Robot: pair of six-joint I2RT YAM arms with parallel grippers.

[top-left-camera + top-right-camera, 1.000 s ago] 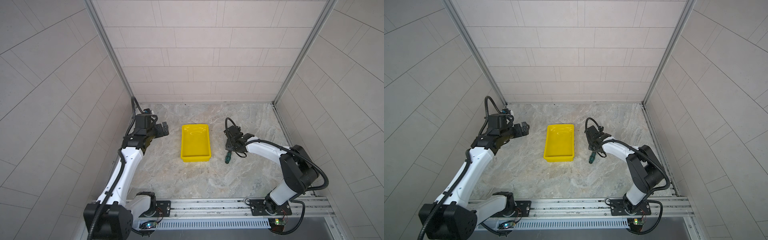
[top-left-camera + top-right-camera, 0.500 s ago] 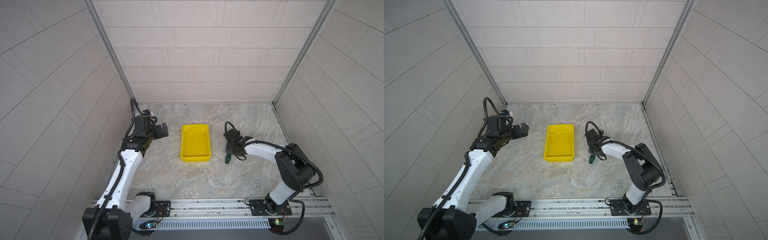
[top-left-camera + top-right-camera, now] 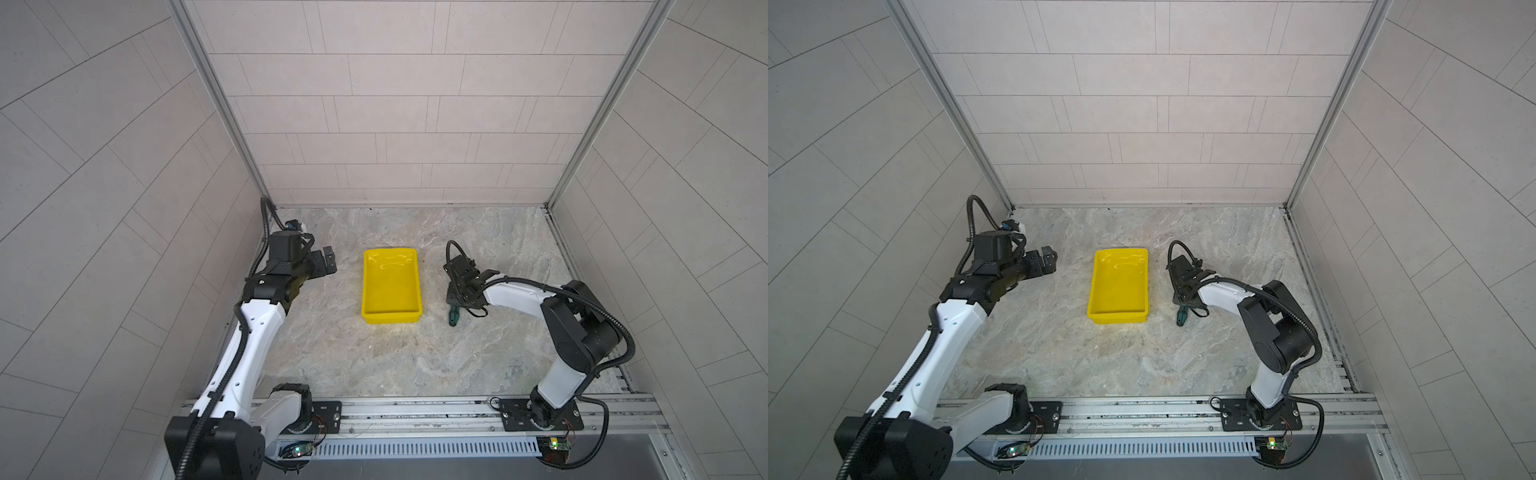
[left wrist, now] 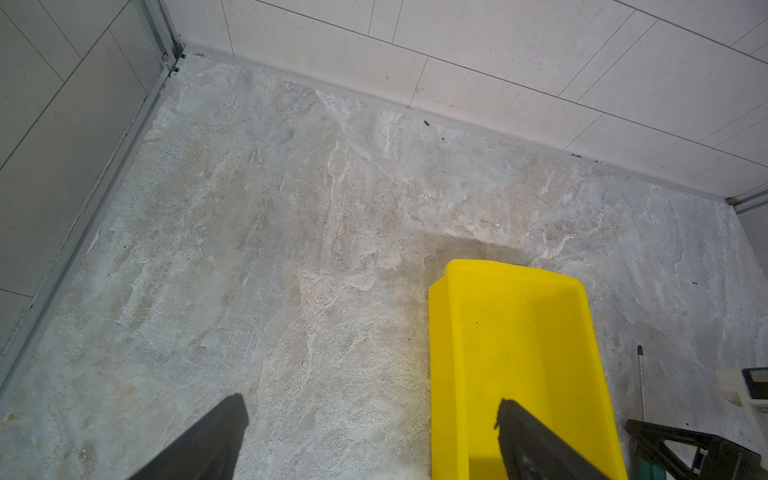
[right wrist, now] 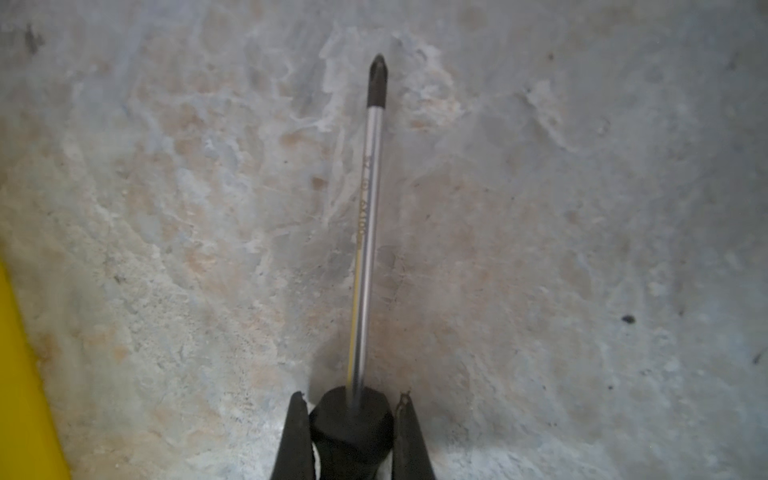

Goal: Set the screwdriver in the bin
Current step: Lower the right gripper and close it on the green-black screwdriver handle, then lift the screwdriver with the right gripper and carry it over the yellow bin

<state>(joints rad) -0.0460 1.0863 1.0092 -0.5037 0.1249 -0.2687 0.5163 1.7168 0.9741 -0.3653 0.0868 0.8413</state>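
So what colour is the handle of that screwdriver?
Dark green. The handle of the screwdriver shows best in a top view.

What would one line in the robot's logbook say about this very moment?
right gripper: shut on screwdriver collar | left gripper: open, left of bin | bin: empty | screwdriver: outside bin | next: lift, likely

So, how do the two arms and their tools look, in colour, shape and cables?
The left arm and the right arm have white shells between black joints. A black ribbed hose runs along each. The left tool and the right tool are black, with flat tapering fingers. No markings are readable.
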